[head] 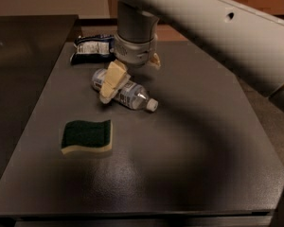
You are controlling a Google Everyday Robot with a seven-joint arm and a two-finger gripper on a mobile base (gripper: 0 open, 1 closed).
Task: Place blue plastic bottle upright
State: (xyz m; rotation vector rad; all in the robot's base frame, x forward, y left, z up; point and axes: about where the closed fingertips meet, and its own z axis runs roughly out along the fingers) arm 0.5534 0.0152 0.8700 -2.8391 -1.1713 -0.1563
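The blue plastic bottle (128,94) lies on its side on the dark table (194,145), at the back left of the middle, with its white cap pointing right and toward the front. My gripper (133,72) hangs just above it and is open. One cream fingertip (111,82) overlaps the bottle's left part. The other fingertip (155,60) shows behind the bottle, clear of it. The bottle's label end is partly hidden by the near finger.
A dark blue crinkled snack packet (93,48) lies at the back left, just behind the bottle. A green and yellow sponge (87,136) lies at the front left. The large pale arm (213,32) crosses the upper right. The table's edges run left and front.
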